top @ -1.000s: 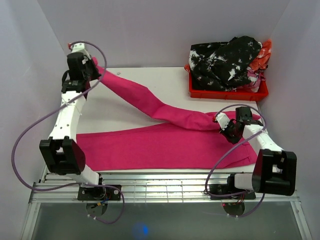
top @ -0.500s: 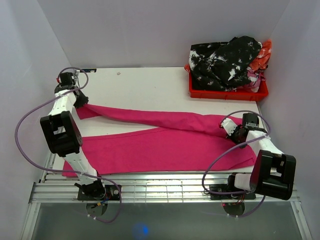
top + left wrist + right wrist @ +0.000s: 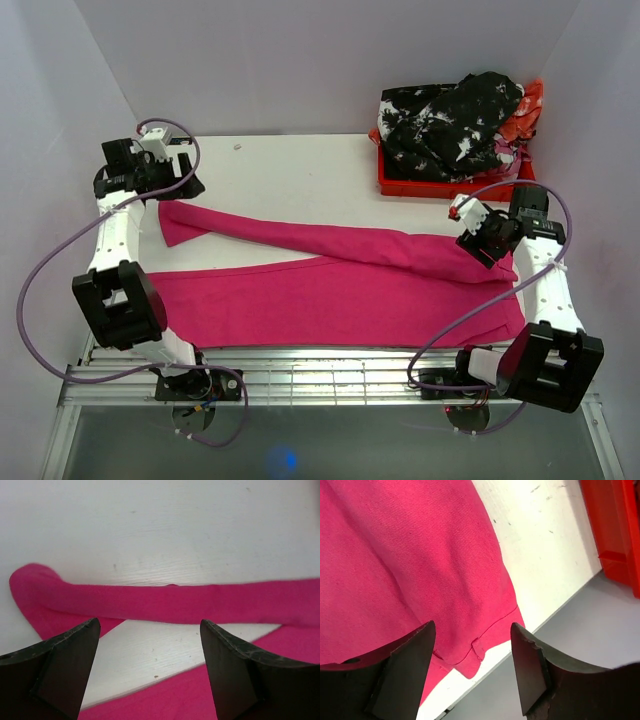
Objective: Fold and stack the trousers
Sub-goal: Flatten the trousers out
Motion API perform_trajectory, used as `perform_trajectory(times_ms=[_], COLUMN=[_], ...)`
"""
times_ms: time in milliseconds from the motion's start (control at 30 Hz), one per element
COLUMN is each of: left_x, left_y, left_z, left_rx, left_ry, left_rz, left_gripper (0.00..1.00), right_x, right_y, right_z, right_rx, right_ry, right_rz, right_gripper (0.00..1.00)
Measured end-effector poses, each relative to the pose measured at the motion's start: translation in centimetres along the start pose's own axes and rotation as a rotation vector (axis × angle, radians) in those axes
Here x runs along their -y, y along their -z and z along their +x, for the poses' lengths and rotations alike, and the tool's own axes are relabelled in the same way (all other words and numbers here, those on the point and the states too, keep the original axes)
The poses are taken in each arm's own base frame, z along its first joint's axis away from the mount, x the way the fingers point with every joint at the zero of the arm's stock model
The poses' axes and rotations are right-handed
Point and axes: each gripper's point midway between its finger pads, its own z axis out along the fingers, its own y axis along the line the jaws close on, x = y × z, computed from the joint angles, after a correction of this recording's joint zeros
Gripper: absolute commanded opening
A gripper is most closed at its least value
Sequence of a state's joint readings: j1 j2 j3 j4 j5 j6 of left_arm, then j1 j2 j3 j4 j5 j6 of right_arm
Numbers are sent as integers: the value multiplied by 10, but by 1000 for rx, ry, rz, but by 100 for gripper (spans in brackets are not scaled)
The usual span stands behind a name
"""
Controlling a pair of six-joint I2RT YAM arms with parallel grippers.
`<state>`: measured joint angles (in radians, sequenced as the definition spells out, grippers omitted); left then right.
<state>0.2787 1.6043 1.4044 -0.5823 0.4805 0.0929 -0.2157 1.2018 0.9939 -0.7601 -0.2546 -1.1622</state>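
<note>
The magenta-pink trousers (image 3: 330, 290) lie spread flat on the white table (image 3: 300, 170). One leg runs along the near side. The other slants from the waist at the right to its cuff (image 3: 175, 222) at the far left. My left gripper (image 3: 188, 184) hovers just beyond that cuff, open and empty. In the left wrist view the leg (image 3: 175, 602) lies below the left gripper (image 3: 150, 623). My right gripper (image 3: 480, 245) is open above the waist end. The right wrist view has the waist corner with a belt loop (image 3: 477, 647) under the open right gripper (image 3: 471, 626).
A red crate (image 3: 455, 185) heaped with black-and-white and orange clothes (image 3: 450, 115) stands at the far right corner, and its red wall (image 3: 615, 525) is close to my right gripper. Grey walls enclose the table on three sides. A metal rail (image 3: 320, 375) runs along the near edge.
Both grippers have opened and let go of the trousers. The raised far leg has come down flat on the table. My right arm has lifted off the cloth, toward the crate.
</note>
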Motion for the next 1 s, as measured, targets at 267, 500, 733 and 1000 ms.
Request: perform_trajectory(times_ms=[267, 500, 733, 1000], left_x=[71, 146, 141, 142], left_y=[15, 3, 3, -6], left_z=[39, 182, 218, 242], left_rx=[-72, -408, -500, -569], left_ry=[-266, -473, -550, -631], left_rz=[350, 586, 584, 605], left_gripper=[91, 86, 85, 83], right_x=[-34, -29, -5, -3], right_y=[-33, -37, -38, -44], right_z=[35, 47, 54, 68], right_rx=[-123, -188, -230, -282], right_ry=[12, 28, 150, 275], right_rz=[-244, -236, -164, -177], right_gripper=[89, 65, 77, 40])
